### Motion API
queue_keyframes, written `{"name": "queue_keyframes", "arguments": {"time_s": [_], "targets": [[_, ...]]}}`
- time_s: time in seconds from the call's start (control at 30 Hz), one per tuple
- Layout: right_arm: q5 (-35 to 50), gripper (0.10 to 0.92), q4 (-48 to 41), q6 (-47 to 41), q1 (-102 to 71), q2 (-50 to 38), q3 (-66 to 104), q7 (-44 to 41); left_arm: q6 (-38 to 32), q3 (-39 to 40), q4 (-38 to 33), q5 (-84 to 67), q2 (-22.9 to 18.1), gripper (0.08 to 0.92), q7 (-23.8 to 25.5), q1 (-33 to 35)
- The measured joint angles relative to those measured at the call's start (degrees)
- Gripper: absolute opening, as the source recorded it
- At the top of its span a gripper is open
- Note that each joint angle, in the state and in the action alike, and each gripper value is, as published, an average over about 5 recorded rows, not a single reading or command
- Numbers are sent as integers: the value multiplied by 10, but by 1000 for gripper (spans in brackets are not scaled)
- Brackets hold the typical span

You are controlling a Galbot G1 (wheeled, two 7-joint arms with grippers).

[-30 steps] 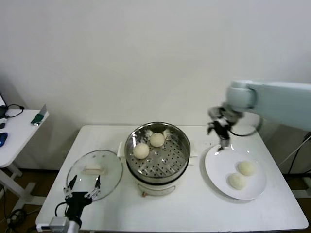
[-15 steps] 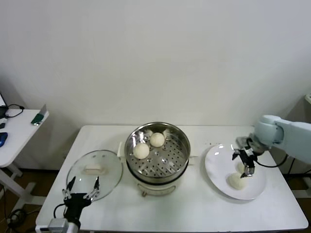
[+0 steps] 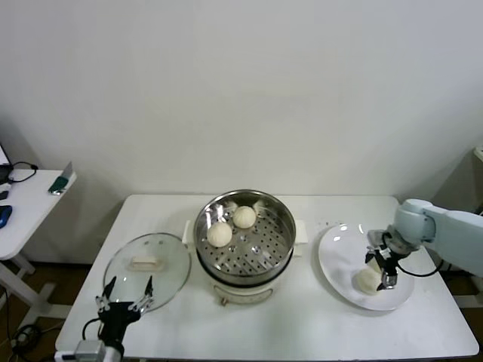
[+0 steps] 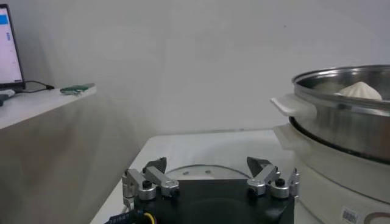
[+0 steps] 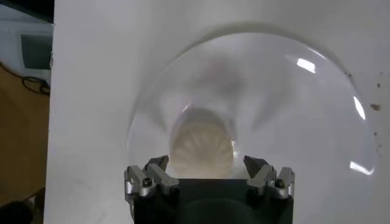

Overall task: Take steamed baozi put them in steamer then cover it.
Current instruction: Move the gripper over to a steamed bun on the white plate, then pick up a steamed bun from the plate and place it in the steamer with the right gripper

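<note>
The steel steamer (image 3: 266, 249) stands mid-table on its cream base, with two baozi (image 3: 219, 234) (image 3: 244, 216) inside. On the white plate (image 3: 336, 253) to its right lie two more baozi (image 3: 366, 282). My right gripper (image 3: 382, 268) hangs low over the plate, open, and in the right wrist view a baozi (image 5: 202, 148) sits just ahead between its spread fingertips (image 5: 207, 165). The cover (image 3: 147, 262), a glass lid with a cream handle, rests flat left of the steamer. My left gripper (image 3: 125, 297) waits open at the lid's near edge, holding nothing (image 4: 207, 167).
A side table (image 3: 23, 204) with a phone and cables stands off the left end. The steamer's side handle (image 4: 292, 106) juts toward the lid (image 4: 201, 172). The wall runs close behind the table.
My right arm swung from above the plate's back edge out to the right and down onto the plate, ending low over the baozi. The left arm stayed put.
</note>
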Motion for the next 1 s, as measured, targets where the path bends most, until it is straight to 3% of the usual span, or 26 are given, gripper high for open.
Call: {"name": "queue_keyframes", "arguments": {"time_s": [0.13,0.43,0.7,1.0], "targets": [[-6,802,-5,-2,-23,1,20,6,2,1,1,0,0,823,0,-3],[-13,658,-6,0,-43,1,47,8,5,4,-1,2,0,823,0,-6],[-12,645,9,21,1,3,22,-8,7,4,-6,3,-1,823,0,-3],[20,645,44,112,204,52,-92,-42,5,2,-9,3,2,823,-1,4]]}}
